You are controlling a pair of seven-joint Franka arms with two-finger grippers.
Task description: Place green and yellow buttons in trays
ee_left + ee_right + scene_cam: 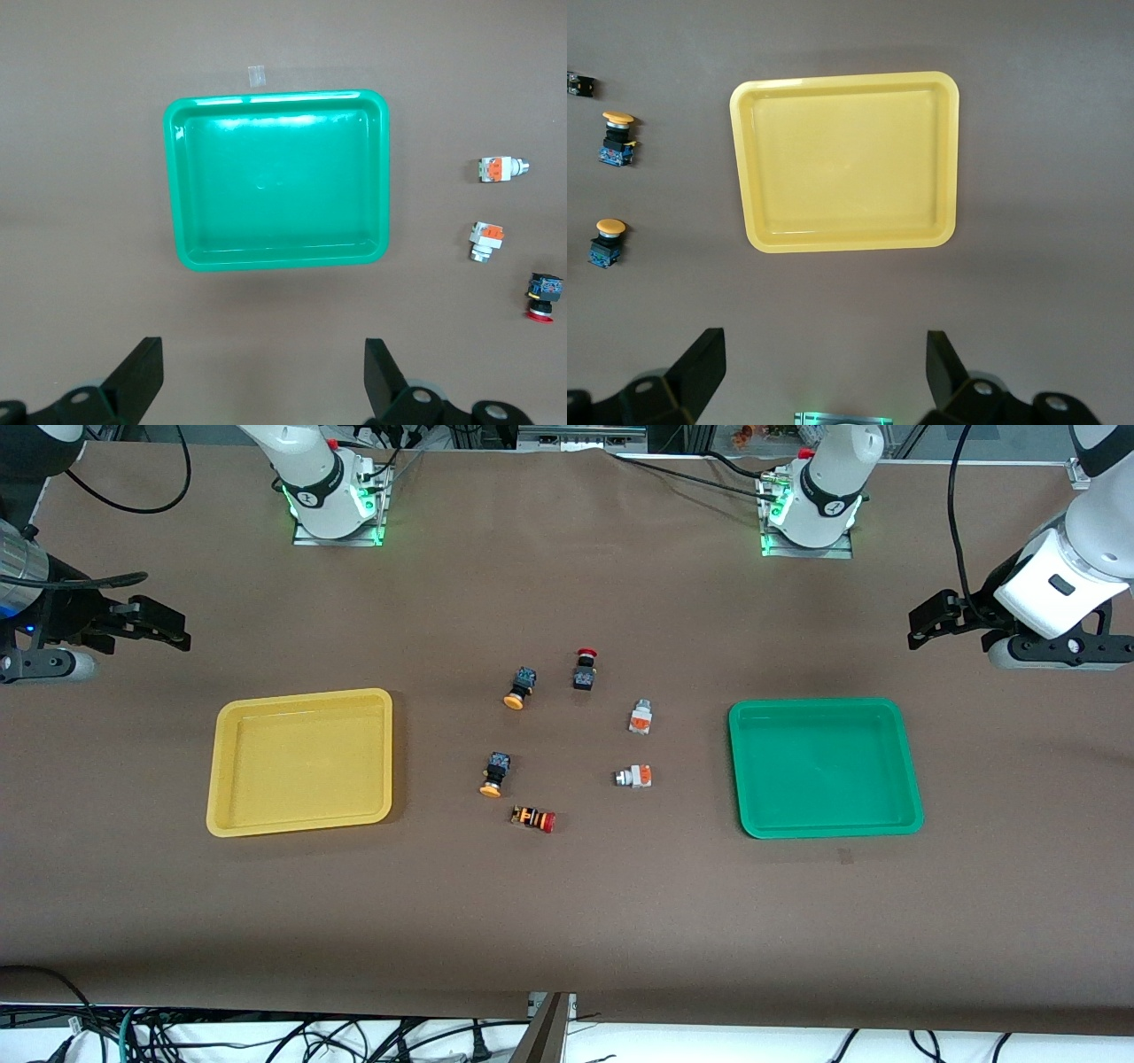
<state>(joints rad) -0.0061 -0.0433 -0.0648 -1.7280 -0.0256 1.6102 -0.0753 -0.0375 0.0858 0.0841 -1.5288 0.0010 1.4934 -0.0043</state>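
Your four targets lie loose mid-surface between the trays: two black-bodied switches with round yellow-orange caps [519, 688] [495, 773] toward the right arm's end, two white-grey switches with orange marks [641, 716] [633, 777] toward the left arm's. They look small, light and rigid, all tipped on their sides; expect the domed caps to be slick, so pinch across the squarer bodies. Skip the black switch with a red cap [584, 669] and the orange-and-black striped switch [533, 817]. The shallow yellow plastic tray [226, 735] and the glossy green plastic tray [904, 744], both round-cornered, hold nothing. The brown surface [567, 921] looks matte. Your left end effector [263, 376] hangs spread over bare surface beside the green tray; your right end effector [824, 369], equally spread, hangs beside the yellow one.
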